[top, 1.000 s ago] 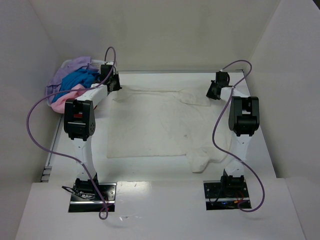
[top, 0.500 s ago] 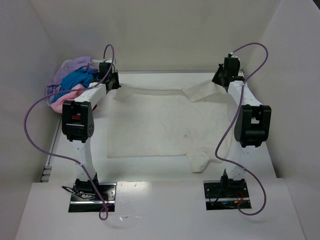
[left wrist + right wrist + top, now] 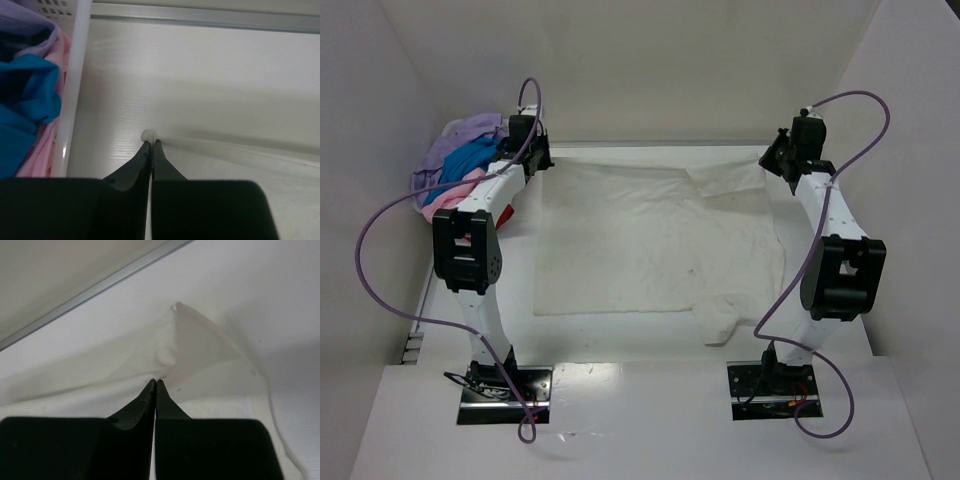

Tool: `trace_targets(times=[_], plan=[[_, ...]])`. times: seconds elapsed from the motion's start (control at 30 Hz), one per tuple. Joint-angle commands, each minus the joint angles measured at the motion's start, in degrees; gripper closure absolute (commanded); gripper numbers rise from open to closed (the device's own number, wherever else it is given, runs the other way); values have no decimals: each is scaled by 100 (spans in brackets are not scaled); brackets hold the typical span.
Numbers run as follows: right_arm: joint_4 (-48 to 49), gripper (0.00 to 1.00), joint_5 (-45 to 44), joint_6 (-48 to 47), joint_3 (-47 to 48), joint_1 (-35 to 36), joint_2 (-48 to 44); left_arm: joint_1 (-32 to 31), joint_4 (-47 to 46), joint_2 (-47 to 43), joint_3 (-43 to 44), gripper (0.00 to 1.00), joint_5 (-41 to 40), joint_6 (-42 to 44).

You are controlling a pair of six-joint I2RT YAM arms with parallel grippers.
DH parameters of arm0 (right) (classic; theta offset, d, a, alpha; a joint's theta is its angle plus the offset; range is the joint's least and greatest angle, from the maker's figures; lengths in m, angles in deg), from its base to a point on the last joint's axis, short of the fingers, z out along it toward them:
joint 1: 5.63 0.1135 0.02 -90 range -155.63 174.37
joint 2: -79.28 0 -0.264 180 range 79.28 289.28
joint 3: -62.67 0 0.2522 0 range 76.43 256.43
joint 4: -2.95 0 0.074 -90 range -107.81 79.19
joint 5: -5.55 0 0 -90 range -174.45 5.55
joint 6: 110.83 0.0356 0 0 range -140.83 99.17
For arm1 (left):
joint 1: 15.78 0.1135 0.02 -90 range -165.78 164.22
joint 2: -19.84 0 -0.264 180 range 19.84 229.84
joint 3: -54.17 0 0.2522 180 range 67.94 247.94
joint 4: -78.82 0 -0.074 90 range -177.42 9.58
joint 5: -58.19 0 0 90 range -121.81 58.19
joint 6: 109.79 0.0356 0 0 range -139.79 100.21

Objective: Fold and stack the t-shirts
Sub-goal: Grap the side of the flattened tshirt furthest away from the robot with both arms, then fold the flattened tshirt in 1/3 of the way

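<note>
A cream-white t-shirt (image 3: 650, 240) lies spread across the table, its far edge lifted and pulled taut between the two grippers. My left gripper (image 3: 542, 160) is shut on the shirt's far left corner, a small nub of cloth (image 3: 149, 134) showing at its tips (image 3: 151, 142). My right gripper (image 3: 772, 160) is shut on the far right part of the shirt, where the cloth (image 3: 190, 350) bunches into a peak at its tips (image 3: 155, 382). The lilac, bright blue and pale pink t-shirts (image 3: 465, 165) lie heaped in the basket at the far left.
The white plastic basket (image 3: 75, 85) stands just left of my left gripper, against the left wall. White walls close the table on the left, back and right. A sleeve of the cream shirt (image 3: 725, 318) lies crumpled near the front right.
Both grippers have drawn apart and toward the back, stretching the cream shirt's far edge. The right arm rose and moved slightly to the right; the shirt now lies wider and flatter.
</note>
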Motion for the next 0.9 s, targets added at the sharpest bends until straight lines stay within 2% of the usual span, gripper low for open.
trace_targets(times=[0.0,0.27,0.47,0.87], plan=[[15,100,51,123,-226,-88,-434,237,-97,-35,74,100,-607,431],[120,100,262,299,-728,-88,-487,298,-264,88,-136,100,-862,933],[68,100,262,299,-992,-88,-610,298,-89,-17,-401,100,-432,1196],[-301,100,789,527,-1773,-140,-1084,298,333,-624,-1209,100,-1,1030]])
